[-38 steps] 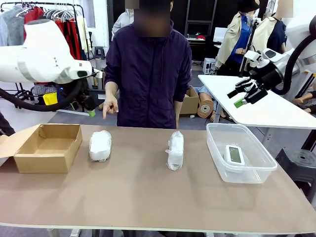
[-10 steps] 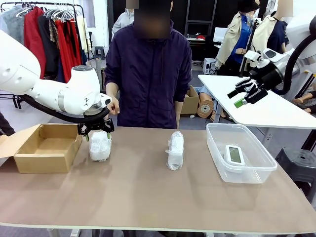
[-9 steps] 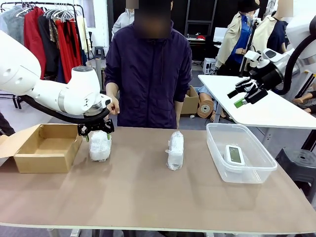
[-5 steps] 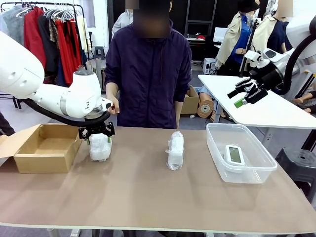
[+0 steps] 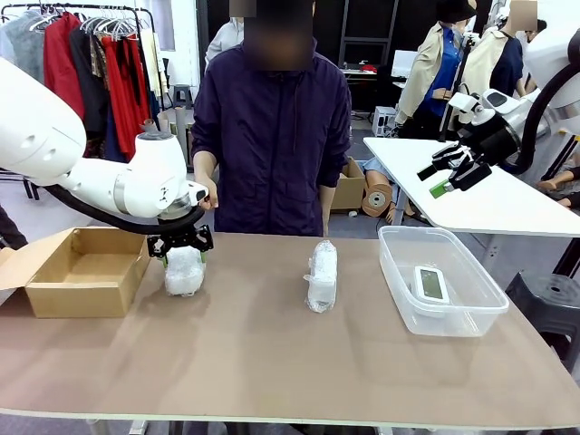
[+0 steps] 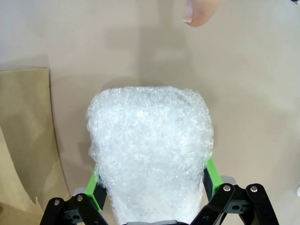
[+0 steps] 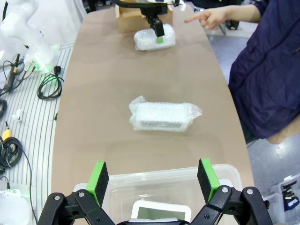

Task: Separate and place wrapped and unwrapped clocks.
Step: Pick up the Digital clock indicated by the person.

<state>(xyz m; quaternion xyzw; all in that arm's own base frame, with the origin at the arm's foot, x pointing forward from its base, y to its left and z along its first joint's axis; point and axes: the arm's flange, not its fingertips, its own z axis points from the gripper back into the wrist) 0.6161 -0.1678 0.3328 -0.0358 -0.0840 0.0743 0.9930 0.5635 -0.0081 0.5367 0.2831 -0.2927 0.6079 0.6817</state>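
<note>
A wrapped clock point(image 5: 182, 270) in whitish bubble wrap lies on the table beside the cardboard box point(image 5: 86, 269). My left gripper point(image 5: 182, 255) is down over it with its jaws open, one green pad point(image 6: 97, 186) on each side of the bundle point(image 6: 151, 152). A second wrapped clock point(image 5: 321, 275) lies mid-table and also appears in the right wrist view point(image 7: 163, 115). The bare white clock point(image 5: 429, 284) rests inside the clear tub point(image 5: 460, 313). My right gripper point(image 5: 450, 174) hangs open high at the right, above the tub point(image 7: 117, 187).
The person stands at the far side of the table, one hand point(image 5: 208, 193) pointing close behind my left gripper; its fingertip point(image 6: 200, 11) shows in the left wrist view. The open box point(image 6: 23, 140) lies just left of the bundle. A white table point(image 5: 480, 190) stands at the right.
My left arm came in from the left and lowered its open gripper around the left wrapped clock, sinking slightly more over the last second. The right arm has not moved.
</note>
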